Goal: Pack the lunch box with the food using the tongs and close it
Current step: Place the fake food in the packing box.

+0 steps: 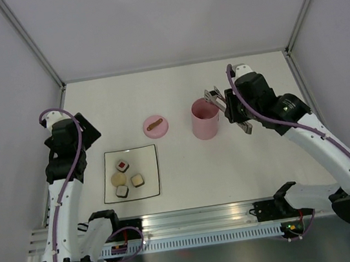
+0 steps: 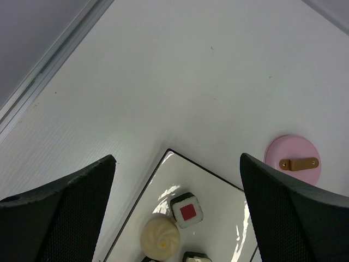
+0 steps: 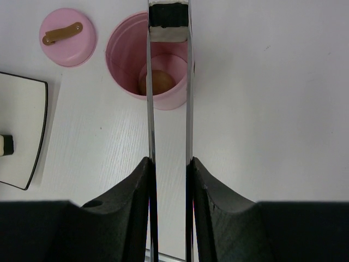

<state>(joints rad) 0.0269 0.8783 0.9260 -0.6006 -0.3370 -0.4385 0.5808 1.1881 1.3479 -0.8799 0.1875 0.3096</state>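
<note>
The right gripper's (image 3: 169,164) jaws are clamped on the long thin silver metal tongs (image 3: 189,98). The tongs are pointed straight ahead, over the rim of the pink round lunch box cup (image 3: 122,49). A beige ball (image 3: 158,82) is seen inside the cup. A black-and-white bit between the tips is cut off and cannot be made out. The left gripper's (image 2: 177,157) jaws are spread wide over the flat white square plate (image 2: 218,191).

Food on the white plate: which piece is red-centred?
The roll at the plate's far edge, nearest the pink lid; the other rolls lack red, and the fourth piece is a beige ball.
</note>
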